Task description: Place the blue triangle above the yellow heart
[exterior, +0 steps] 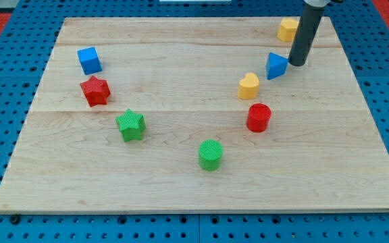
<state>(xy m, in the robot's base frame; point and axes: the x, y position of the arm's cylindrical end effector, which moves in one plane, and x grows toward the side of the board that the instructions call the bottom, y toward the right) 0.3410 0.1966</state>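
Note:
The blue triangle (275, 65) lies on the wooden board at the view's upper right. The yellow heart (248, 86) sits just below and to the left of it, a small gap apart. My tip (296, 63) is at the triangle's right side, touching or nearly touching it. The dark rod rises from there to the view's top edge.
A yellow block (288, 29) sits above the triangle, partly behind the rod. A red cylinder (258, 117) is below the heart, a green cylinder (210, 154) lower middle. A green star (130, 125), red star (95, 90) and blue cube (89, 60) are at the left. The board's (181, 196) right edge is close to the rod.

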